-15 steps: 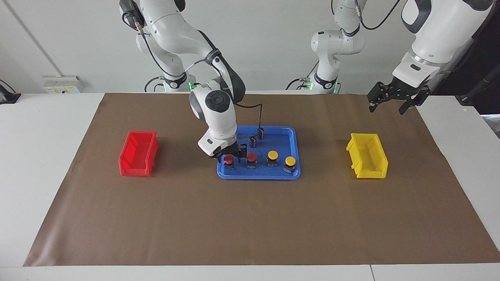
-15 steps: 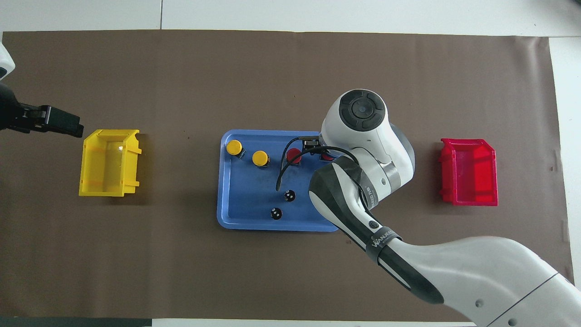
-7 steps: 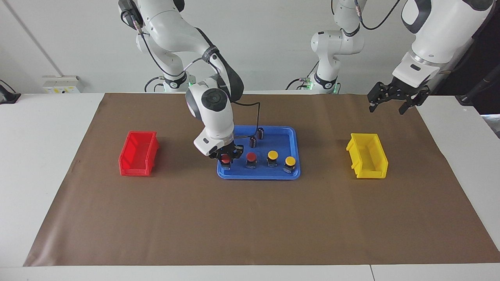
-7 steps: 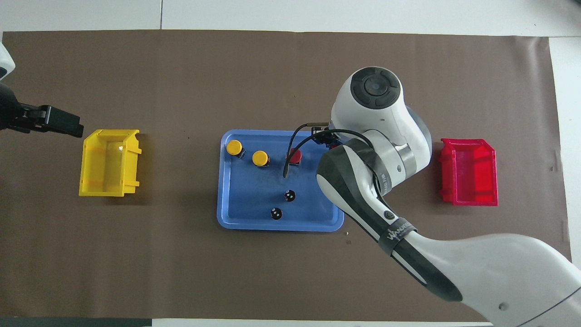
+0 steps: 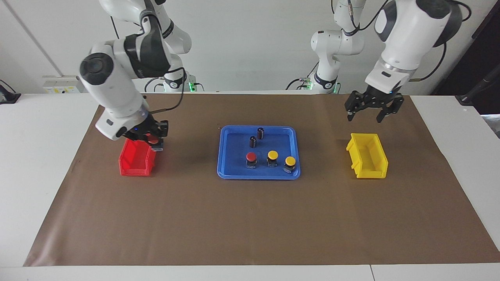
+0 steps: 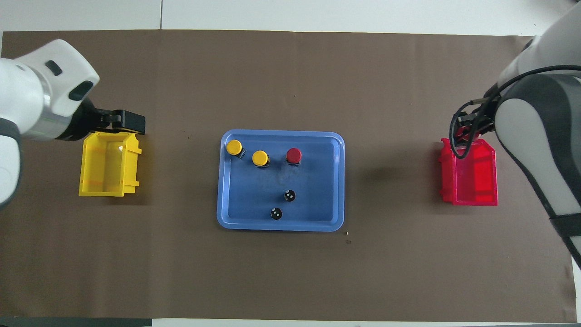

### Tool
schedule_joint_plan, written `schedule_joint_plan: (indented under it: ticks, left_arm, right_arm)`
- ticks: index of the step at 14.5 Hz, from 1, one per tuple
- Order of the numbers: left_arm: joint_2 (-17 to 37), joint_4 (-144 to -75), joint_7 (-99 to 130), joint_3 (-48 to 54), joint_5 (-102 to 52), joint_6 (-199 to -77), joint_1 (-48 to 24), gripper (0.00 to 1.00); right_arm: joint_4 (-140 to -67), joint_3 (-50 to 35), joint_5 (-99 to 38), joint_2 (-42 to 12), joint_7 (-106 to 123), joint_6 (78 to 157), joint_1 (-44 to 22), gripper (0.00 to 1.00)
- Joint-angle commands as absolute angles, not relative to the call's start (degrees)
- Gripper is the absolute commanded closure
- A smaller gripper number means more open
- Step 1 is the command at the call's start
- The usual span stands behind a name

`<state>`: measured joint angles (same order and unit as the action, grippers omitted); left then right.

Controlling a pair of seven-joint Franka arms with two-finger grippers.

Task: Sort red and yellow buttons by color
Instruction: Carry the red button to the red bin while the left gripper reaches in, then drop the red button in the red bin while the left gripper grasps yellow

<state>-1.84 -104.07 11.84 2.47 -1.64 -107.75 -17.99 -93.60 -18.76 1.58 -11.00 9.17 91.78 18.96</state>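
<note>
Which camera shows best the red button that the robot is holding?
The facing view. There the held red button shows its red cap between the fingertips of the right gripper, shut on it over the red bin. In the overhead view the arm and cable cover most of it; only a red speck shows.

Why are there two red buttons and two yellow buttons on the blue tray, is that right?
Not quite. The facing view shows only one red button on the blue tray, beside two yellow buttons. The right gripper holds the other red button over the red bin.
</note>
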Motion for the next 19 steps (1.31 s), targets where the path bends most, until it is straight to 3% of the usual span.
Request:
schedule_joint_plan:
  ticks: [1, 7, 10, 14, 15, 16, 17, 18, 19]
  left_arm:
    - [-3.2, -111.1, 15.5, 1.8, -2.7, -113.2, -21.7, 0.0]
    - [9.2, -111.2, 32.2, 1.7, -1.4, -126.3, -28.9, 0.12]
    - [12.3, -110.9, 34.4, 1.7, -0.5, -130.1, -29.6, 0.19]
    - [15.0, -110.7, 34.6, 1.7, -0.4, -131.9, -30.1, 0.25]
    - [15.5, -110.7, 34.6, 1.7, -0.4, -132.0, -30.1, 0.25]
    - [15.7, -110.7, 34.6, 1.6, -0.3, -132.0, -30.1, 0.26]
    - [15.7, -110.7, 34.7, 1.7, 0.1, -132.0, -30.1, 0.3]
    - [15.7, -110.6, 35.6, 1.7, 0.2, -132.0, -30.1, 0.44]
    - [15.7, -110.6, 36.5, 1.7, 0.2, -132.0, -30.1, 0.72]
  right_arm:
    - [-105.9, -19.5, 0.8, -6.3, 13.3, 98.5, 23.0, 0.77]
    - [-121.5, -19.2, 0.7, -0.9, 18.5, 113.4, 25.0, 0.77]
    - [-129.8, -19.2, 0.5, 1.7, 20.1, 123.0, 25.6, 0.77]
    - [-131.7, -19.2, 0.4, 1.8, 20.6, 125.9, 25.7, 0.74]
    - [-131.7, -19.2, 0.4, 1.8, 20.6, 125.9, 25.6, 0.61]
    - [-131.6, -19.2, 0.4, 1.8, 20.7, 125.9, 25.7, 0.37]
    - [-130.9, -19.1, 0.5, 1.8, 20.7, 125.0, 25.6, 0.23]
    - [-128.9, -19.1, 0.5, 1.4, 21.4, 123.4, 25.6, 0.16]
    - [-125.6, -19.1, 0.5, 1.1, 21.9, 119.8, 25.5, 0.11]
